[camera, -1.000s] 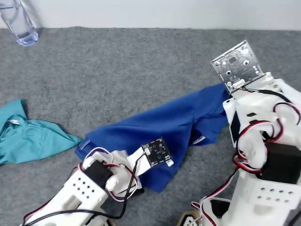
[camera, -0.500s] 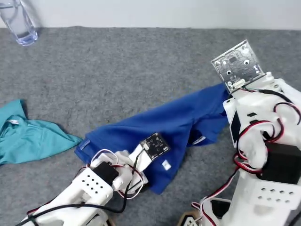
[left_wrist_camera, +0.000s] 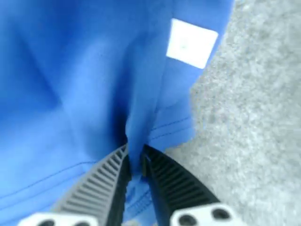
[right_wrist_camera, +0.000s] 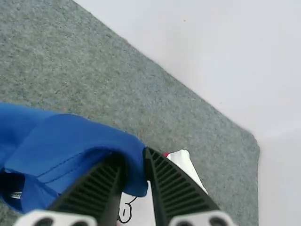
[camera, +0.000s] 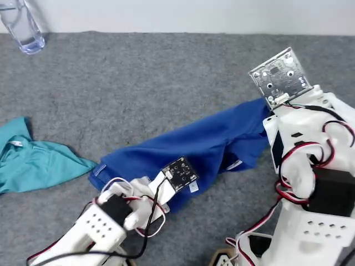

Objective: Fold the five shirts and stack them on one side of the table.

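A blue shirt (camera: 188,147) lies stretched across the grey table (camera: 166,77) between my two arms. My left gripper (left_wrist_camera: 134,153) is shut on the shirt's near hem, with a fold of blue cloth (left_wrist_camera: 94,84) and a white label (left_wrist_camera: 192,43) beyond its fingers; from above this arm sits at the front left (camera: 177,176). My right gripper (right_wrist_camera: 134,160) is shut on the shirt's other end (right_wrist_camera: 70,146), lifted high off the table at the right (camera: 266,119). A teal shirt (camera: 33,158) lies crumpled at the left edge.
A clear water bottle (camera: 21,25) stands at the far left corner by the white wall. The right arm's white base and cables (camera: 310,188) fill the front right. Bare grey felt spreads across the middle and back of the table.
My left gripper has just closed on the near hem of the blue shirt. The right arm has kept still.
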Motion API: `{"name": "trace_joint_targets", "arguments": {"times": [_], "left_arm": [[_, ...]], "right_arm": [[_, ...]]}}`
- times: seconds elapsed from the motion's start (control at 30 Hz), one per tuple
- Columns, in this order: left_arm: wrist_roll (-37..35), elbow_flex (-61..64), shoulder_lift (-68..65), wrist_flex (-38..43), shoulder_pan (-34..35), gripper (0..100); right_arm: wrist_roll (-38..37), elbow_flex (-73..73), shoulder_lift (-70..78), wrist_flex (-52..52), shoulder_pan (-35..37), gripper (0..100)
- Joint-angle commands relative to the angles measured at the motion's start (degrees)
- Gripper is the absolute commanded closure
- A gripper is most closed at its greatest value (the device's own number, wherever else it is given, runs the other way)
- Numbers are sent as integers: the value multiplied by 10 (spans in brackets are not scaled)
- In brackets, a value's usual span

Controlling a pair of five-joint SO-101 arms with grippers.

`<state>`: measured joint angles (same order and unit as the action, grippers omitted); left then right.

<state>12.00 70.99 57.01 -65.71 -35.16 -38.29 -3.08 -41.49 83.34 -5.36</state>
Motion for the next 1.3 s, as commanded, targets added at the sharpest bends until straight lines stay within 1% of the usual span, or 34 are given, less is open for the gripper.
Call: {"name": "trace_joint_targets", "arguments": {"times": [0.0,0.1,0.17,0.27,0.43,0.53,0.77,0.93,1.13,1.27], "left_arm": [[27,-65,91,-96,4,988],[46,-109,159,-158,4,988],[63,-123,193,-176,13,988],[84,-136,209,-176,70,988],[125,-199,206,-177,170,987],[142,-243,206,-181,204,987],[146,-353,205,-178,275,977],[145,-418,205,-154,327,977],[144,-423,206,-75,414,977],[144,-422,208,-45,449,977]], "right_arm": [[-7,-2,-5,5,-7,989],[-7,-3,-5,5,-7,989],[-7,-3,-5,5,-7,989],[-7,-3,-5,5,-7,989],[-7,-3,-5,5,-7,989],[-7,-3,-5,5,-7,989],[-4,-12,-8,-8,-8,989],[-3,-73,-11,-19,-27,989],[16,-149,-11,-57,-68,989],[40,-189,-12,-86,-99,989]]}}
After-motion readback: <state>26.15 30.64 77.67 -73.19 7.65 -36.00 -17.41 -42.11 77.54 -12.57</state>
